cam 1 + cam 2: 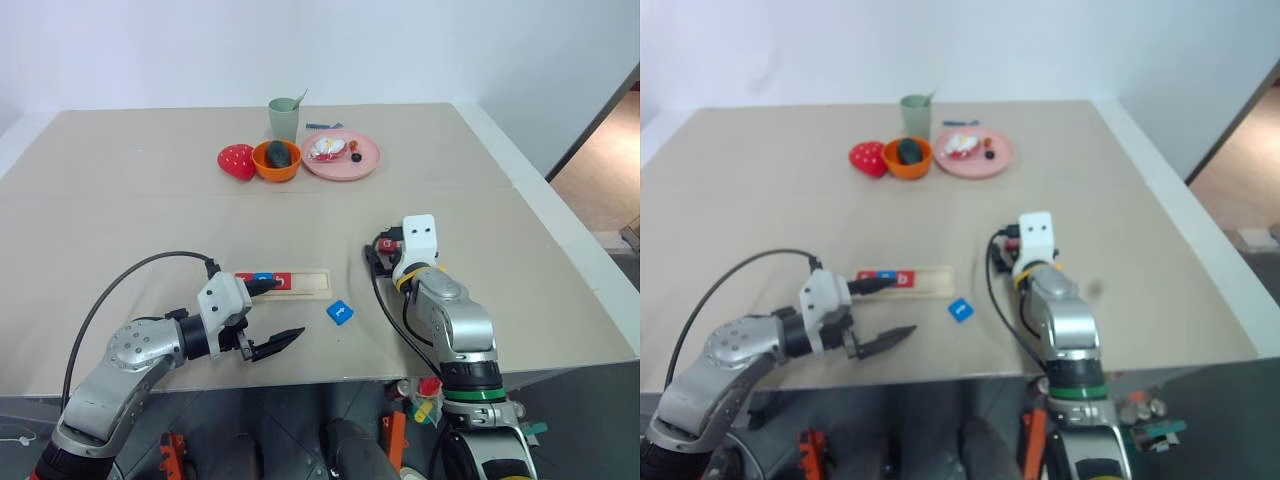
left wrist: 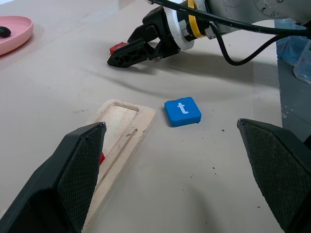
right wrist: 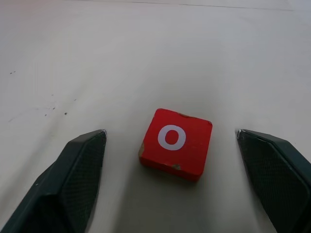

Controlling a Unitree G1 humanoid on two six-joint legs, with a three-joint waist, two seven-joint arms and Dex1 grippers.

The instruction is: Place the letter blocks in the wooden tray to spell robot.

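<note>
A pale wooden tray point(image 1: 308, 284) lies near the table's front, with three letter blocks, red, blue and red point(image 1: 282, 281), in its left part; their letters are unreadable. A blue "t" block point(image 2: 182, 111) lies flat just right of the tray. Farther right, a red "o" block point(image 3: 176, 143) lies on the table between the fingers of my right gripper point(image 3: 170, 131), which is open and clear of it on both sides. My left gripper point(image 1: 280, 315) is open beside the tray's left end, empty, with one finger point(image 1: 262, 286) over the tray.
At the back of the table stand a pink plate point(image 1: 341, 156) with small items, an orange bowl point(image 1: 276, 160), a red strawberry toy point(image 1: 236, 160) and a green cup point(image 1: 284, 118). The table's front edge runs beneath both arms.
</note>
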